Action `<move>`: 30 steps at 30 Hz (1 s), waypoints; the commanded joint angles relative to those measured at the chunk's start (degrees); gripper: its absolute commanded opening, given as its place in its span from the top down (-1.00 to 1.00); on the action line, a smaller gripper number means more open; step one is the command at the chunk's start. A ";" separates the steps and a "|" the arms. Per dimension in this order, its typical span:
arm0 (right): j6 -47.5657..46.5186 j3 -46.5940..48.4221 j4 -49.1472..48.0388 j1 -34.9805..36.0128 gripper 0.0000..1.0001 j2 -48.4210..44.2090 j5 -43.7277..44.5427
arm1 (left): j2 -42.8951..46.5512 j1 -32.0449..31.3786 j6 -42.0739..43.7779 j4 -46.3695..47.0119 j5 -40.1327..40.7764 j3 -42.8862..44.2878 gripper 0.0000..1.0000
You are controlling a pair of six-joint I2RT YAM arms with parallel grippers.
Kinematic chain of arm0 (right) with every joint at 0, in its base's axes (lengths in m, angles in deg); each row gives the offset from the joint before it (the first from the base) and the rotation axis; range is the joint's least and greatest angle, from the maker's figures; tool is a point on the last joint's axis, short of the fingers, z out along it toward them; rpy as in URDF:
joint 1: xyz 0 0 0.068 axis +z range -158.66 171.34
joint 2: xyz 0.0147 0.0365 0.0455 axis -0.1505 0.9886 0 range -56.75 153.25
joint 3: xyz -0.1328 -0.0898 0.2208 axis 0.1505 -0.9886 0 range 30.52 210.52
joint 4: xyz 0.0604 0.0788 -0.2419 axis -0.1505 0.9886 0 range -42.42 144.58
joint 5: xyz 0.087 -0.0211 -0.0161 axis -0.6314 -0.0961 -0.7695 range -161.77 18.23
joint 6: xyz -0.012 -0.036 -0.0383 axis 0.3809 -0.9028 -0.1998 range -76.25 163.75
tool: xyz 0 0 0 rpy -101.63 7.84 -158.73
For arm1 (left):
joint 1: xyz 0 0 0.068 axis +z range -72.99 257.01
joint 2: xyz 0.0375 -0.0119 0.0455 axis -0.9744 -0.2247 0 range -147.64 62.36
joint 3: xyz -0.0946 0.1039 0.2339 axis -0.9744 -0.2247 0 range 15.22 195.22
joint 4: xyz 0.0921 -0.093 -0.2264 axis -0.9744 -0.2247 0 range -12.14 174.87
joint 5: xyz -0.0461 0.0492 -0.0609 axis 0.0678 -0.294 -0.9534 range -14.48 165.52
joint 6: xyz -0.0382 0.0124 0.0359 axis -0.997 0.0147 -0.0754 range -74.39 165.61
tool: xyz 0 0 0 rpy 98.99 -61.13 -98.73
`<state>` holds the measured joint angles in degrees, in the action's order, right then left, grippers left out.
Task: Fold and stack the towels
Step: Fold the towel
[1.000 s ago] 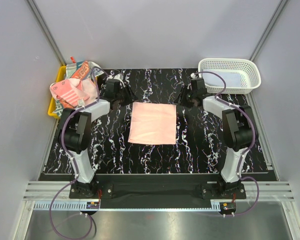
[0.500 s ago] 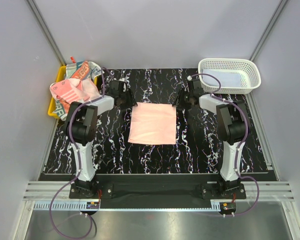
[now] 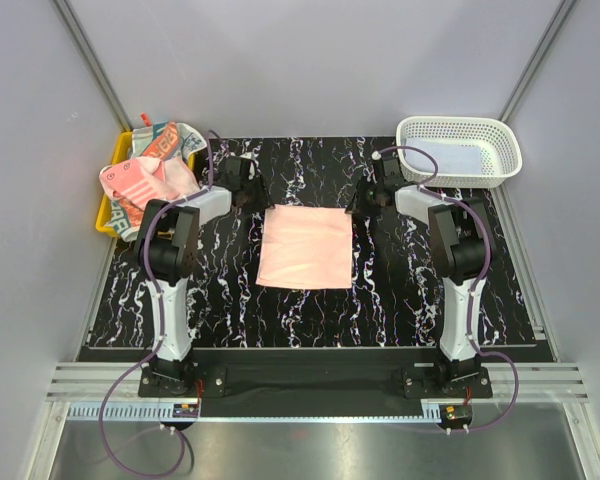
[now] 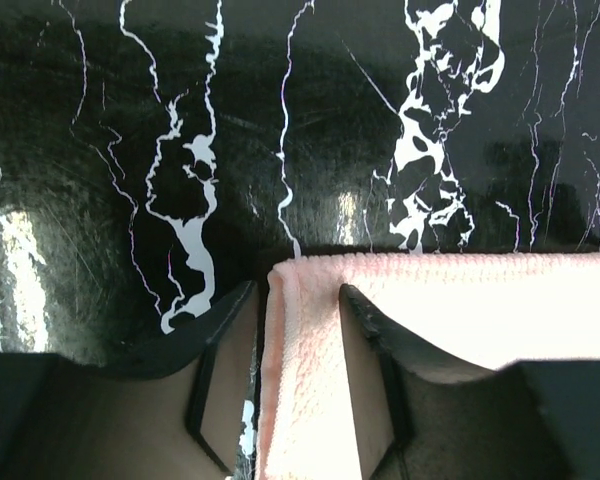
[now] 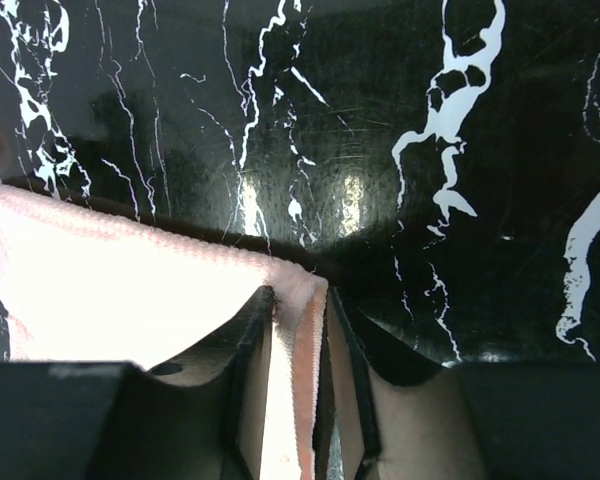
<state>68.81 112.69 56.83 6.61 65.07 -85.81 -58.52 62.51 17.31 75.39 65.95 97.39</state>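
Note:
A plain pink towel lies flat in the middle of the black marble table. My left gripper is at its far left corner. In the left wrist view the jaws stand apart around the towel's edge, with a thin gap beside the left finger. My right gripper is at the far right corner. In the right wrist view it is closing on the bunched corner of the towel. More towels, pink striped and letter-patterned, are heaped at the far left.
The heap sits on a yellow tray at the table's far left edge. A white lattice basket stands at the far right with a pale blue cloth inside. Grey walls enclose the table.
Both grippers have moved inward and down to the pink towel's far corners. The right one is closing on its corner. The towel has stayed flat.

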 commanded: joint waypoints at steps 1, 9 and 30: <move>-1.33 2.64 0.23 -0.15 0.33 1.05 1.74 | -2.34 0.18 1.05 -0.46 2.26 1.41 0.17; -2.03 4.31 0.50 -0.15 0.49 2.63 1.65 | -3.75 0.18 1.22 0.95 1.83 2.20 0.38; -2.74 -5.16 -8.46 0.29 0.93 -13.62 3.85 | 11.36 0.18 0.26 13.52 -1.07 -4.56 1.00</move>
<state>66.47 109.85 53.90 6.61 58.30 -83.26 -53.12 62.49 17.27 82.25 65.50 93.76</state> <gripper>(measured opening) 0.043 0.020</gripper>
